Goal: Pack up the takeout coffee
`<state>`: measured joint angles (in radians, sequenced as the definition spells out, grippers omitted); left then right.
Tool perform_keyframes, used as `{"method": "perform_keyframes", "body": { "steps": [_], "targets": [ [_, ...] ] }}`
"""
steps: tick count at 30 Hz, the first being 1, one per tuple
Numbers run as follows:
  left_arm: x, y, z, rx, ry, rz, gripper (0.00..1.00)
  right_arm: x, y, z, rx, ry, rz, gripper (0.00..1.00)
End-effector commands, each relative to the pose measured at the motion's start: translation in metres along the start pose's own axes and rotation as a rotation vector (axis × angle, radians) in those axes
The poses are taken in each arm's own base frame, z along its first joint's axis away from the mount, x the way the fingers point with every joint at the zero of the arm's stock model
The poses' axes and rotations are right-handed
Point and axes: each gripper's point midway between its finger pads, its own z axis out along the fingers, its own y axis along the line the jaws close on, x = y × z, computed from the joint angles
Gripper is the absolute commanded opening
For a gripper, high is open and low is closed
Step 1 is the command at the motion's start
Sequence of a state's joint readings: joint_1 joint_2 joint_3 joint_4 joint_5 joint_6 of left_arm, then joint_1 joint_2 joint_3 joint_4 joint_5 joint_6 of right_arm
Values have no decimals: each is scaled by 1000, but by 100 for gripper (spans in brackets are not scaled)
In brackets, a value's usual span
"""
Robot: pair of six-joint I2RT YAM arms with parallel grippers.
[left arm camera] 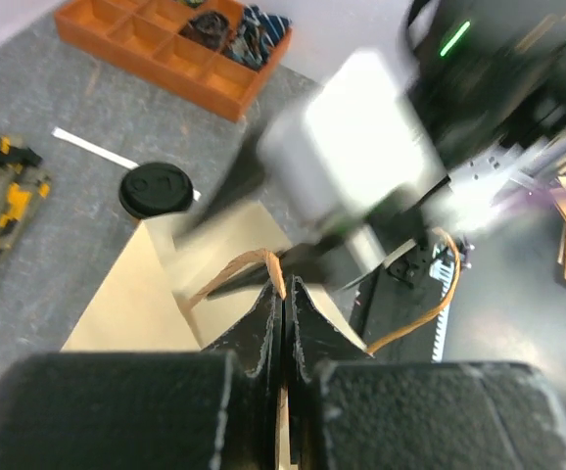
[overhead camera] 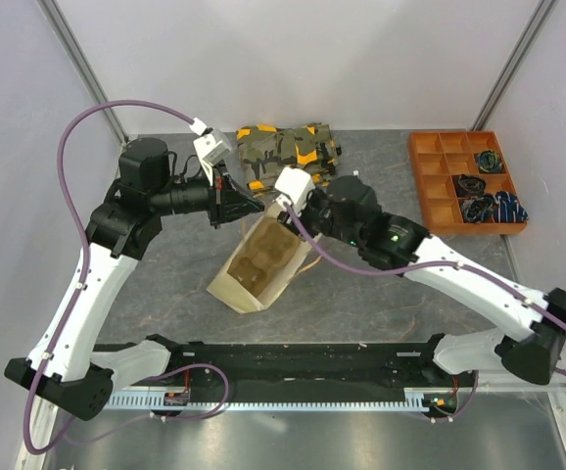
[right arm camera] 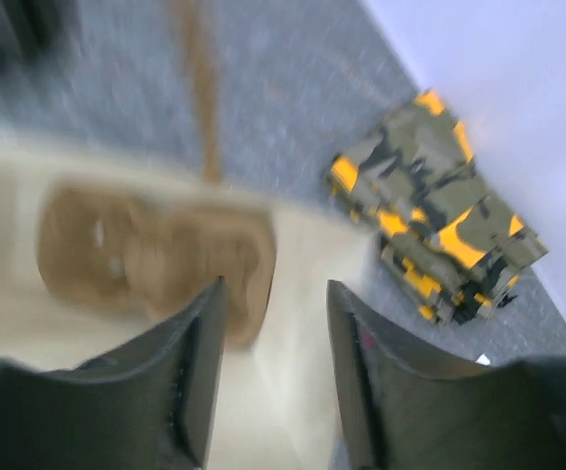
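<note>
The paper bag [overhead camera: 232, 286] stands turned at an angle at the middle of the worktop [overhead camera: 361, 305], mouth facing up, with the cup tray [overhead camera: 263, 257] inside it. Behind the bag, at the far edge, lies a pouch [overhead camera: 288, 152]. A compartment box [overhead camera: 438, 147] sits in the far right corner, with small items [overhead camera: 486, 186] in its right-hand compartments. A lid [left arm camera: 156, 189] rests on the worktop near the bag, between it and the box.

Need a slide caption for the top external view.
Left tool pinches the paper bag open; right tool hovers above its mouth.
</note>
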<state>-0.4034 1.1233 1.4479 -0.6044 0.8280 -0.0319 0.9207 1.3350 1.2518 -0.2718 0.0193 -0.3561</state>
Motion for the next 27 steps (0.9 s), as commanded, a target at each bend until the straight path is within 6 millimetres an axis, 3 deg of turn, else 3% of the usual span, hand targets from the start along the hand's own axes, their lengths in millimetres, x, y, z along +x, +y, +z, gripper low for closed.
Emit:
{"method": "perform_keyframes", "body": {
  "steps": [1, 5, 10, 14, 22, 23, 24, 25, 26, 27],
  "targets": [
    [22, -4, -1, 45, 59, -3, 2, -60, -22, -44, 55, -142, 54, 63],
    [26, -4, -2, 51, 69, 1, 2, -68, -24, -58, 42, -156, 62, 66],
    [29, -5, -3, 57, 75, 20, 2, -33, -17, -55, -28, -50, 94, 75],
    [32, 2, -2, 33, 88, 23, 2, -19, -1, -57, -164, 11, 143, 75],
    [32, 7, -2, 16, 88, 35, 2, 15, 0, -54, -158, 157, 215, 51],
    [32, 10, -2, 10, 89, 30, 2, 17, 1, -54, -156, 163, 223, 44],
    [32, 10, -2, 8, 89, 26, 2, 17, 1, -53, -154, 166, 243, 25],
    [32, 13, -2, 1, 89, 15, 2, 16, 1, -52, -153, 166, 252, 14],
    [32, 17, -2, -17, 89, 6, 2, 12, 0, -51, -150, 153, 263, 6],
    [28, 21, -3, -40, 73, 13, 8, 9, 1, -49, -149, 148, 289, 0]
  ]
}}
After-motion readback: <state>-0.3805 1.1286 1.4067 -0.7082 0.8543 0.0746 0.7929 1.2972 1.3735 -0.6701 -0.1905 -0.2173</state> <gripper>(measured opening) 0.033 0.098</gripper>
